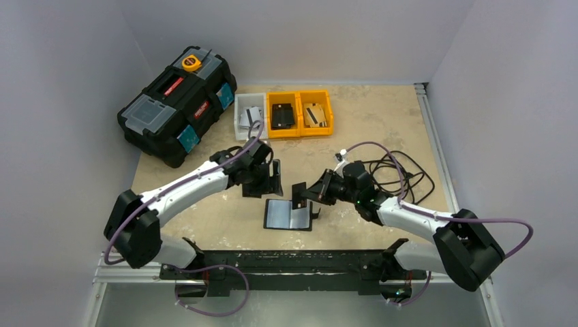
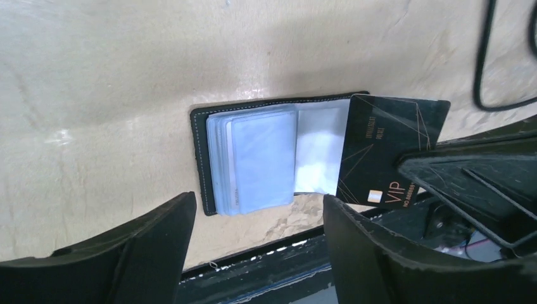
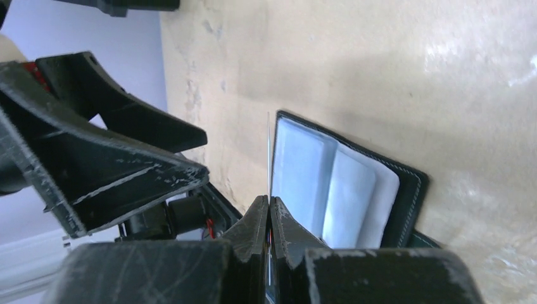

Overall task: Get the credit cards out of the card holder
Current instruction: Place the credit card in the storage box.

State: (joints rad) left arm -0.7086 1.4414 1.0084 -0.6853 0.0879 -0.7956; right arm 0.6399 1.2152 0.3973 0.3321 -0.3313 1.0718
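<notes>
The black card holder (image 1: 272, 223) lies open on the table, with a stack of pale bluish plastic sleeves (image 1: 279, 213) in its left half. My right gripper (image 1: 305, 195) is shut on a black card marked VIP (image 1: 298, 191), held upright over the holder's right side. In the left wrist view the holder (image 2: 201, 158), the pale sleeves (image 2: 259, 161) and the VIP card (image 2: 386, 149) all show. In the right wrist view the gripper (image 3: 270, 206) pinches the card edge-on (image 3: 268, 152) beside the holder (image 3: 410, 190). My left gripper (image 1: 273, 178) is open and empty just behind the holder, and also shows in its own wrist view (image 2: 256, 209).
A large black toolbox (image 1: 174, 105) with a yellow tape measure (image 1: 191, 63) stands at the back left. A white bin (image 1: 249, 116) and two yellow bins (image 1: 300, 112) sit behind. A black cable (image 1: 402, 174) coils at the right. A black rail (image 1: 286, 262) runs along the front edge.
</notes>
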